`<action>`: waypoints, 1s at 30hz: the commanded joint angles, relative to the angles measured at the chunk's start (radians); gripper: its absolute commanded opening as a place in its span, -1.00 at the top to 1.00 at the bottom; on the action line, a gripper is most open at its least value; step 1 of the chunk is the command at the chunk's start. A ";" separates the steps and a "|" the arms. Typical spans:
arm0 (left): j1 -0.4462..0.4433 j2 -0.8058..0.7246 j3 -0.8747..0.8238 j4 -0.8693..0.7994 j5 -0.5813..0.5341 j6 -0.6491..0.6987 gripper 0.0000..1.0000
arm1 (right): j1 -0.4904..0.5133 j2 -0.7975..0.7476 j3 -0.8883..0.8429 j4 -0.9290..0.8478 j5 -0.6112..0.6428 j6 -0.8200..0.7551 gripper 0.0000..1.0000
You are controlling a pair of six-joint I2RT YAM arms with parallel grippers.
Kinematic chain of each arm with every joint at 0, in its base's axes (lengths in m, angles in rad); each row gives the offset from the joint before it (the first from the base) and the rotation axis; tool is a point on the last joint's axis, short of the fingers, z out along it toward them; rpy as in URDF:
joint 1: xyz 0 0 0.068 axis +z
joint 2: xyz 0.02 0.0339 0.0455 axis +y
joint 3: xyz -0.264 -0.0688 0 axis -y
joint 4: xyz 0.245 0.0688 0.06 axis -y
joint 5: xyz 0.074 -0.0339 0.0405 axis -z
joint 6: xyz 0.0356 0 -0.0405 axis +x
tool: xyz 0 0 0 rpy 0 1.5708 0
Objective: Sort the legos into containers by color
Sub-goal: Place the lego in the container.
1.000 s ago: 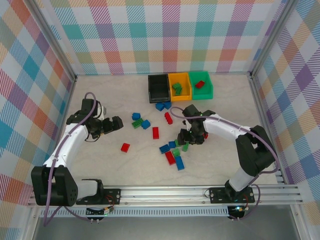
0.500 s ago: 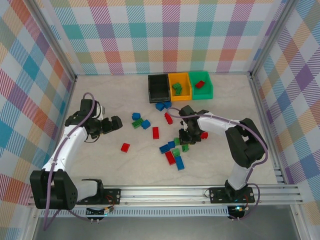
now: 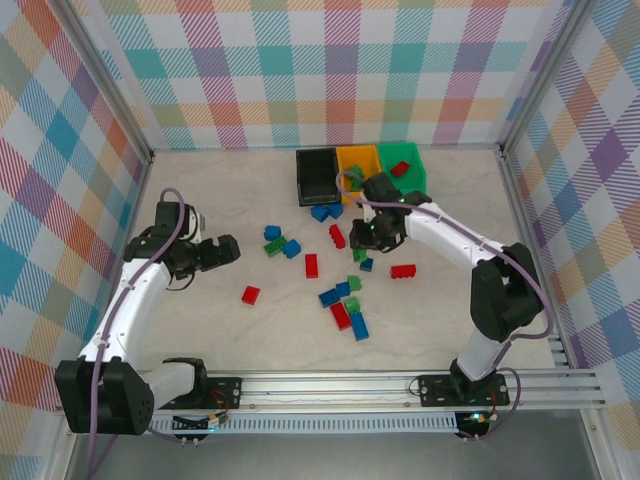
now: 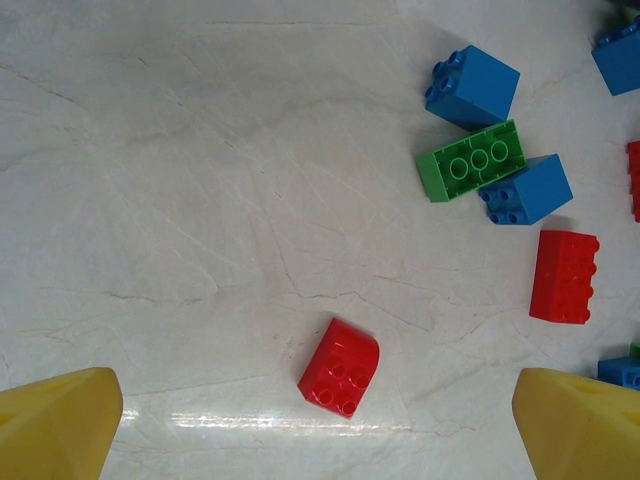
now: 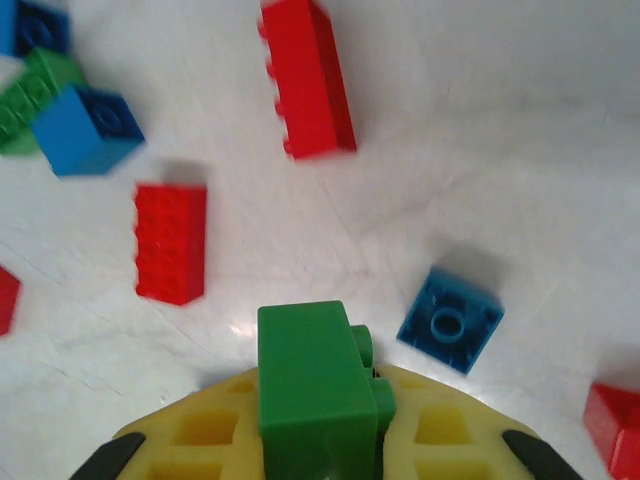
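- My right pincer is clamped on a green brick. It is lifted clear of the table, above the loose legos near the middle.
- The brick's long axis runs straight out ahead of my wrist, with its studs facing the right.
- The orange-yellow bin stands at the far edge of the table, near and almost straight ahead of this pincer. It is the middle bin of three.
- A green lego seems to lie in that bin, and the green bin beside it holds a red one. So I judge the orange-yellow bin to be my target.
- My left pincer hangs wide open and empty toward the left edge, well apart from the bins, so the right arm is the nearer.
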 commanded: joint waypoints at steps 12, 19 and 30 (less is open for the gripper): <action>-0.009 -0.085 -0.050 -0.041 -0.014 0.004 -0.99 | -0.124 0.269 0.414 0.041 -0.114 -0.031 0.73; -0.013 -0.103 -0.059 -0.028 -0.013 0.004 -0.99 | -0.131 0.476 0.727 -0.042 -0.101 -0.046 0.73; -0.016 -0.113 -0.063 -0.020 0.006 0.008 -0.99 | -0.155 0.718 1.061 -0.151 0.048 -0.082 0.56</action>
